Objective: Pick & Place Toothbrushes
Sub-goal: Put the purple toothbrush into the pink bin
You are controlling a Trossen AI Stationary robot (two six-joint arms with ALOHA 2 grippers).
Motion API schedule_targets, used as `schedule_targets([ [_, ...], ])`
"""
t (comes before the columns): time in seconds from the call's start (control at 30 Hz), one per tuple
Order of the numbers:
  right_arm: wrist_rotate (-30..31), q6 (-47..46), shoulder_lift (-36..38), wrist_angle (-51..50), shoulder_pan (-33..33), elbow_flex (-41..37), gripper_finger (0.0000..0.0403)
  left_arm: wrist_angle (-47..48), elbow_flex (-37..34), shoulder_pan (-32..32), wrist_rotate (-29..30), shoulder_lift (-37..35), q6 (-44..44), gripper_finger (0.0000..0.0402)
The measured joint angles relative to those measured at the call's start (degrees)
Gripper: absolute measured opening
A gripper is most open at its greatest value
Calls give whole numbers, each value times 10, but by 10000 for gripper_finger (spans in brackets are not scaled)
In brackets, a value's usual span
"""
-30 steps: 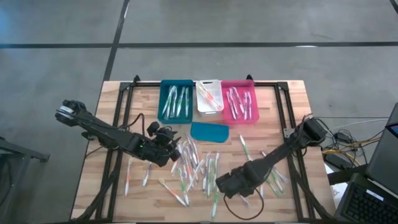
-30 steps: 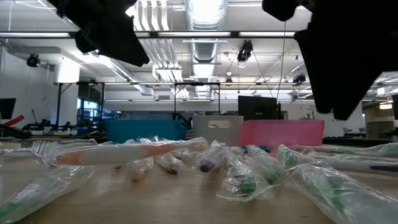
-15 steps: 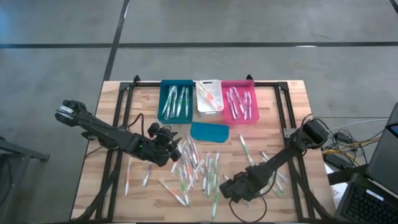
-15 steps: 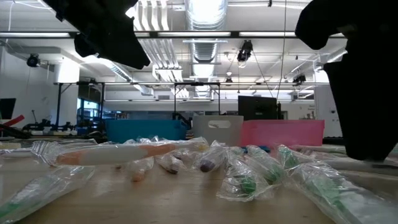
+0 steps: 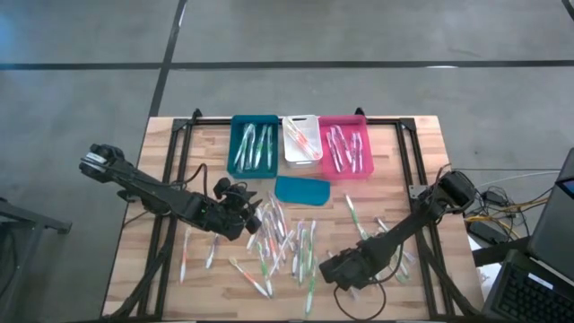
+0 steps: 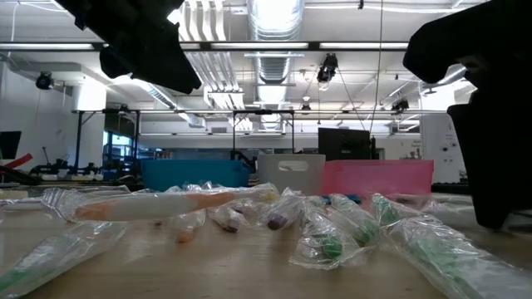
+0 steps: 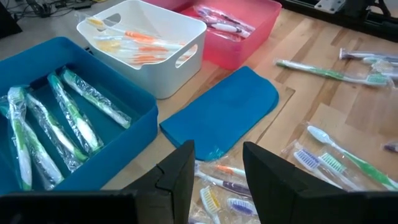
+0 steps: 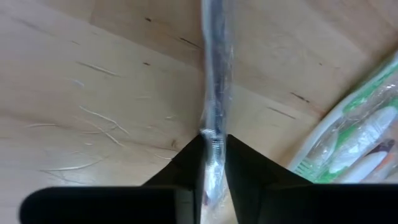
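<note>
My right tool (image 8: 214,163) has just pinched shut on a wrapped toothbrush (image 8: 214,93) lying on the bench (image 8: 93,93); lifting comes next.

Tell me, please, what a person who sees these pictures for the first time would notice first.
First, the heap of wrapped toothbrushes scattered over the middle of the wooden table, between the two dark arms. Next, the three bins in a row at the far edge: the blue bin, the white bin and the pink bin, each already holding brushes. Lastly, the right gripper, low over the table's near side, pinches one wrapped toothbrush.
</note>
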State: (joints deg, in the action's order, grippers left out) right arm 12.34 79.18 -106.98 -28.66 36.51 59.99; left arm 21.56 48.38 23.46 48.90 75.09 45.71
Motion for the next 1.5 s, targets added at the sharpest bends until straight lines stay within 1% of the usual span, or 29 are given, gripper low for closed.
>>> schedule_targets([
  [0.1, 0, 0, -1, -1, 0, 0, 35, 0, 0, 0, 0, 0, 0, 142],
  [0.2, 0, 1, -1, -9, 0, 5, 22, 0, 0, 0, 0, 0, 0, 142],
  [0.33, -4, 3, -1, -36, 0, 22, 21, 0, 0, 0, 0, 0, 0, 142],
  [0.47, -6, 3, 3, -97, 0, 46, 22, 0, 0, 0, 0, 0, 0, 142],
  [0.53, 8, -2, 10, -125, 0, 63, 22, 0, 0, 0, 0, 0, 0, 142],
  [0.67, 35, -42, 20, -163, 0, 95, 22, 0, 0, 0, 0, 0, 0, 142],
  [0.77, 56, -64, 32, -169, -3, 111, 22, -1, 0, 0, 0, 0, 1, 142],
  [0.83, 57, -101, 39, -181, -8, 123, 22, -1, 0, 0, 0, 0, 1, 142],
  [0.97, 66, -203, 44, -194, -28, 154, 22, -2, 0, 0, 0, 0, 5, 142],
  [1.1, 131, -284, 50, -194, -50, 187, 22, -2, -2, 0, -2, 0, 5, 142],
  [1.17, 179, -319, 50, -195, -61, 202, 22, -2, -6, 0, -2, 0, 5, 142],
  [1.23, 243, -343, 50, -201, -73, 219, 22, -1, -9, 0, -2, 0, 6, 142],
  [1.4, 412, -354, 50, -226, -106, 264, 22, -2, -9, 0, -2, 0, 8, 142],
  [1.5, 467, -343, 58, -233, -133, 290, 22, -2, -9, 0, -2, 0, 8, 142],
])
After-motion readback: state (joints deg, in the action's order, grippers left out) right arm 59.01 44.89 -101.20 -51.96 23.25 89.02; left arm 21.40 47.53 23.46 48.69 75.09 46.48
